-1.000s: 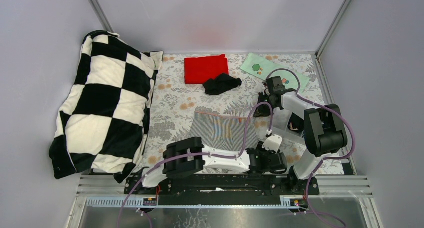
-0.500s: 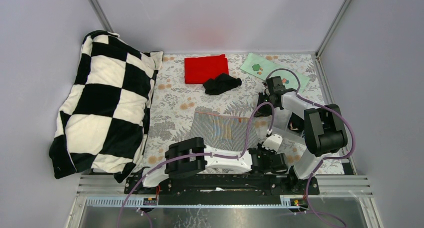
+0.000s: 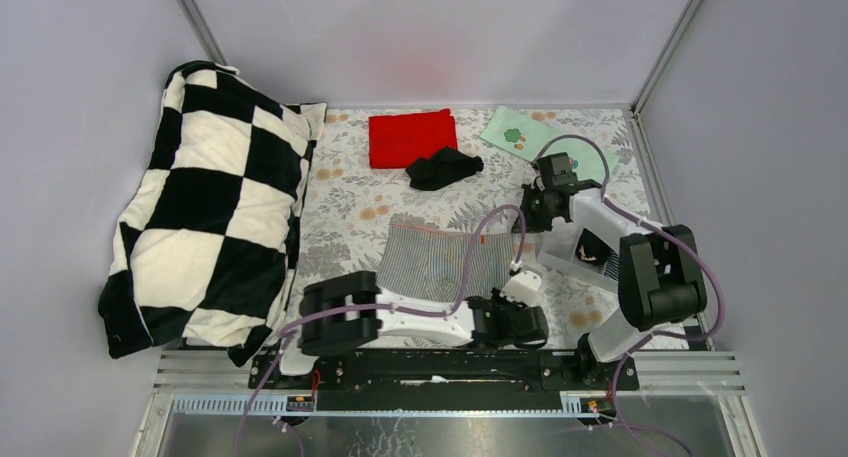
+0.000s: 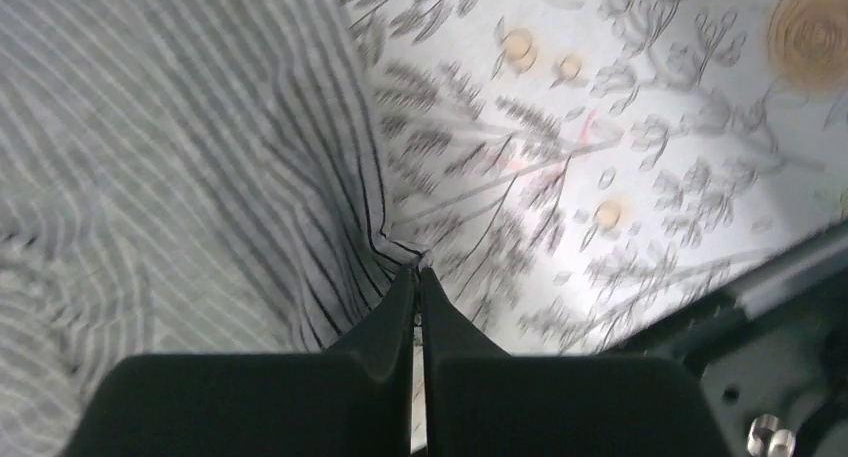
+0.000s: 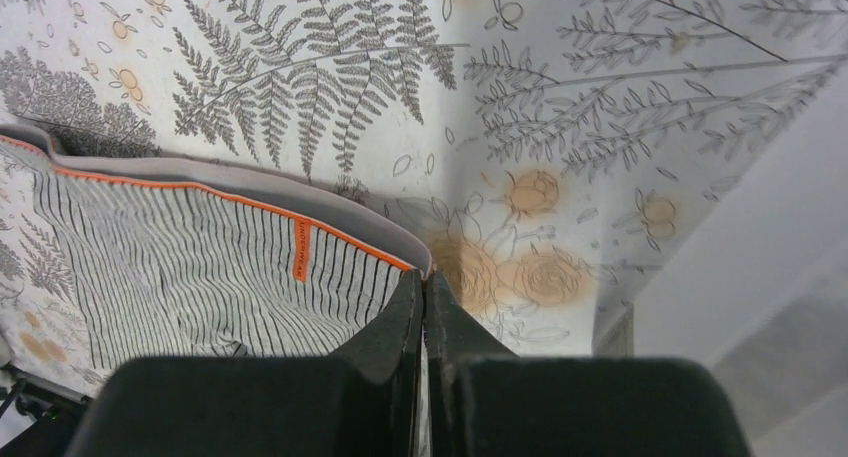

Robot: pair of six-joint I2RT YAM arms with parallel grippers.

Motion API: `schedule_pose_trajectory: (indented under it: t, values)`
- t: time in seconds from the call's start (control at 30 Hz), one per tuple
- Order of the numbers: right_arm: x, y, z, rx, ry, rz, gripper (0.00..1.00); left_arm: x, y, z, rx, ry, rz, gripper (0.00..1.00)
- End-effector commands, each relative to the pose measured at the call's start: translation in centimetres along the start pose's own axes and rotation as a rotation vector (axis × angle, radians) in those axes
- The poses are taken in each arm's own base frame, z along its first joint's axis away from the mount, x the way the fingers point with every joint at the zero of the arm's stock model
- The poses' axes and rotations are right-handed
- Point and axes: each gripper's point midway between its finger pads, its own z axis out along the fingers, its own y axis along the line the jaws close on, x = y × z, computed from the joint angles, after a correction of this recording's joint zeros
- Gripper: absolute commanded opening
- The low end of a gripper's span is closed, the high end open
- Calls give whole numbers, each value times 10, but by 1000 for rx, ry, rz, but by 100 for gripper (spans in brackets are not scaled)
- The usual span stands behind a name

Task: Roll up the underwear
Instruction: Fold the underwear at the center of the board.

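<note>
The grey pinstriped underwear [image 3: 437, 262] lies spread on the floral sheet [image 3: 350, 202], with its orange-edged waistband at the far side. My right gripper [image 3: 524, 220] is shut on the waistband's right corner; in the right wrist view that gripper [image 5: 424, 277] has the grey band [image 5: 250, 182] pinched at its tips. My left gripper [image 3: 517, 274] is shut on the near right corner of the same underwear. In the left wrist view the striped cloth [image 4: 180, 157] puckers into the closed tips of that gripper [image 4: 417, 269]. Another black underwear [image 3: 443, 167] lies crumpled farther back.
A red cloth [image 3: 412, 137] lies at the back, partly under the black piece, and a pale green printed cloth [image 3: 520, 134] lies at the back right. A large black-and-white checkered pillow [image 3: 210, 207] fills the left side. Grey walls and metal posts enclose the bed.
Both grippers have closed onto the striped underwear's right corners. The left arm has slid to the left along the near edge, and the right wrist has shifted slightly right.
</note>
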Motion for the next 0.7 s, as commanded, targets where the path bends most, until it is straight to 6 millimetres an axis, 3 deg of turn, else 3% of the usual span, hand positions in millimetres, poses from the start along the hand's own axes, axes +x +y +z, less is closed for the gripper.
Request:
schedule_pose_trajectory:
  t: [0.0,0.23,0.43,0.67]
  values:
    - [-7,-11,-30,83,-92,10,0,-34,-12,-45,188,-95,-35,0]
    - [-8,-18,-61,139,-163,-2,0,-45,-18,-87,371,-131,-87,0]
    - [-5,-14,-75,121,-172,-20,0,-46,-13,-100,404,-139,-104,0]
    - [-5,8,-86,26,-160,-37,0,-53,3,-107,393,-166,-202,0]
